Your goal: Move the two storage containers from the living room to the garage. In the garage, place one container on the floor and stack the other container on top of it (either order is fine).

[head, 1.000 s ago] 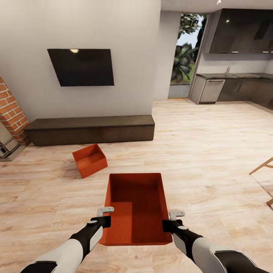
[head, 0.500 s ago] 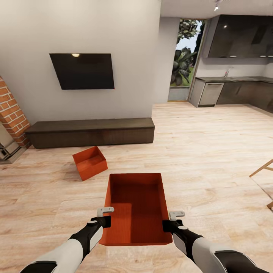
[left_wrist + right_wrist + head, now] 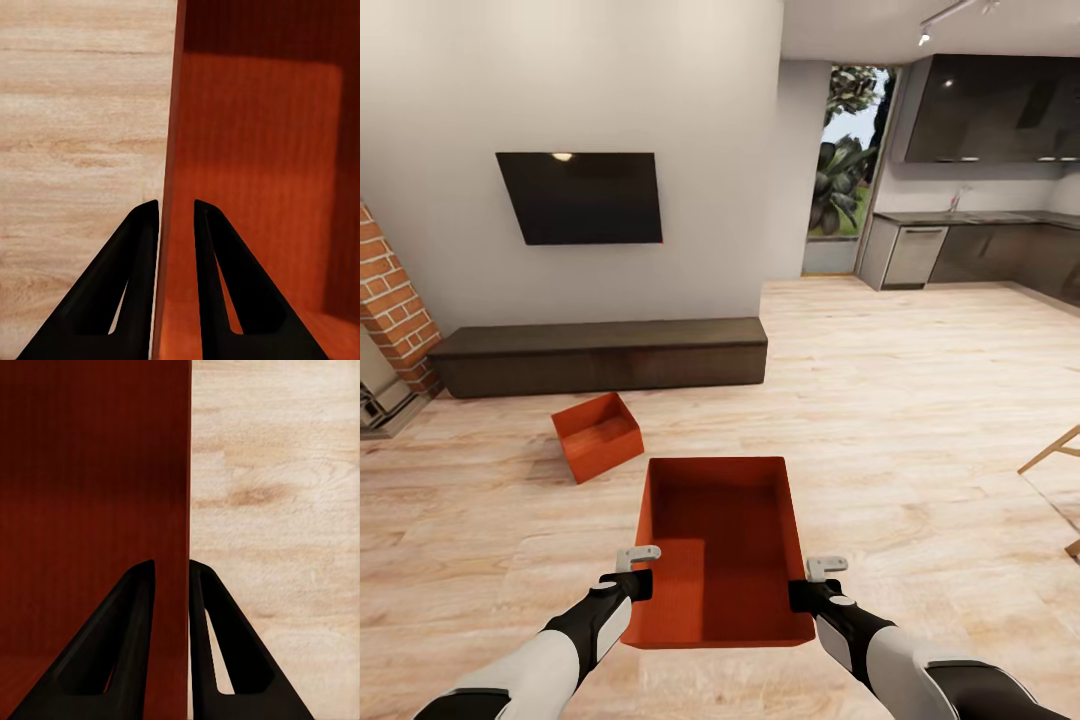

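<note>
While each hand [image 3: 639, 553] [image 3: 826, 567] pinches a container [image 3: 720, 540] wall (plank floor [image 3: 900, 420]), another container [image 3: 597, 435] sits near the bench [image 3: 600, 355].

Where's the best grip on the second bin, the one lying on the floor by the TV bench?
Probably the two long side walls at the rim, one pincer per wall, coming from above as with the held bin. The floor bin is lidless, so a finger can drop inside each thin wall. It sits skewed to the TV bench and looks slightly tilted, so square up to it first.
</note>
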Tool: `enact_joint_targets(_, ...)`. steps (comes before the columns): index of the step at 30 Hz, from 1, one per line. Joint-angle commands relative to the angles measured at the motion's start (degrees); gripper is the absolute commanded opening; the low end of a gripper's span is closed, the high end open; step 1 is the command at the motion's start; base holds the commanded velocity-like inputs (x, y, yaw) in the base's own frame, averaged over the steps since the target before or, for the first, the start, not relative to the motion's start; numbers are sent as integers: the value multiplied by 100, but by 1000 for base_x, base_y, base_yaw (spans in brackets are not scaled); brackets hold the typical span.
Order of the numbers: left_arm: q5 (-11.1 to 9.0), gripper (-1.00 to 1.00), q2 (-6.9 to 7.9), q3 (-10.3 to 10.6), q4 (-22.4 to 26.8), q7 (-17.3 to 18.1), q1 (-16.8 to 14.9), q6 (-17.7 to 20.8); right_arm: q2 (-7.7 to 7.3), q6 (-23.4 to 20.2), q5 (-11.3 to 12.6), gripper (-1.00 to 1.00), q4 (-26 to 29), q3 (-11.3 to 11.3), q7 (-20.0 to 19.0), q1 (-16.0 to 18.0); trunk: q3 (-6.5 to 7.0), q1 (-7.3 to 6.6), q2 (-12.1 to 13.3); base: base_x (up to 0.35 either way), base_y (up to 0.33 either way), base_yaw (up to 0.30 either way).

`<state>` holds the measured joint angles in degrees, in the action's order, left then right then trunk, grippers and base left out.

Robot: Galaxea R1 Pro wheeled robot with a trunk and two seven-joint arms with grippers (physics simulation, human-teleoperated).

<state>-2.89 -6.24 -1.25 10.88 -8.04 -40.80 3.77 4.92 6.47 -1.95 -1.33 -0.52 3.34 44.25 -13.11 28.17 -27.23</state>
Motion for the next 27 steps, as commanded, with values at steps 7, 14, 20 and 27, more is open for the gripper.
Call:
enact_joint_targets(7,95,-100,23,-109,81,-102,-3,36,-17,30,72,-100,-33,7,44,6,51,3,-10,0,0,0)
enact_joint_targets(14,95,-100,26,-110,76,-102,-4,36,-18,30,72,-100,-34,7,44,5,112,3,-10,0,0,0)
enact_joint_targets(20,95,-100,26,-107,73,-102,-4,36,-18,30,72,-100,-34,7,44,5,164,3,-10,0,0,-11)
enact_joint_targets(27,95,-100,26,-106,72,-102,-4,34,-18,30,72,-100,-34,8,44,5,225,3,-10,0,0,-62)
